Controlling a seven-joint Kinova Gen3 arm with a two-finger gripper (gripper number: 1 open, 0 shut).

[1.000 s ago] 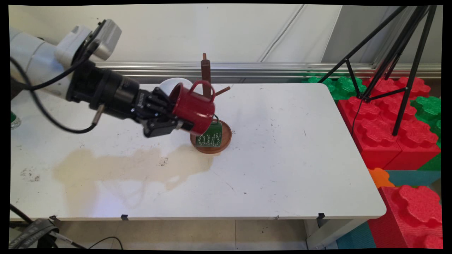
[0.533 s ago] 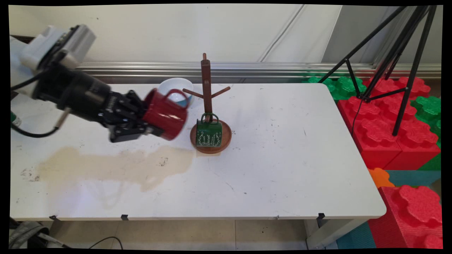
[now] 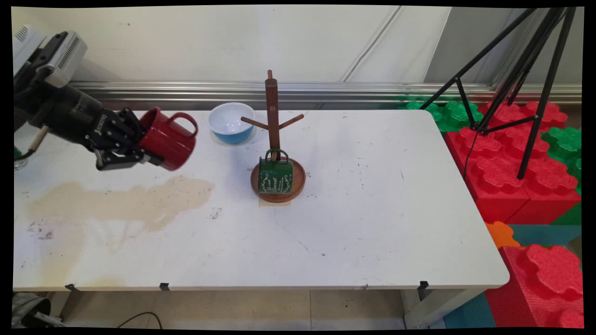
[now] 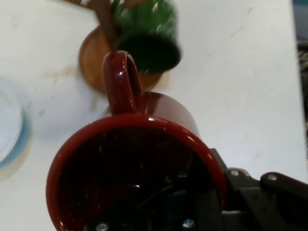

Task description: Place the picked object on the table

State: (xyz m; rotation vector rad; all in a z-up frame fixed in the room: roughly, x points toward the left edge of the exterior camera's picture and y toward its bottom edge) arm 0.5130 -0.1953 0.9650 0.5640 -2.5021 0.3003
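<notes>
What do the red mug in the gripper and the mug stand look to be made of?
Red mug: probably glazed ceramic or enamel, since it is glossy and the hand view shows bright highlights on its rim and handle. Mug stand: looks like dark-stained wood, with a brown post, pegs and round base of matte finish. The gripper grips the mug's rim.

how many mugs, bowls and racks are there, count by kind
mugs: 2, a red mug in the gripper and a green mug hanging on the rack
bowls: 1, a bowl on the table
racks: 1, a wooden rack
total: 4
</notes>
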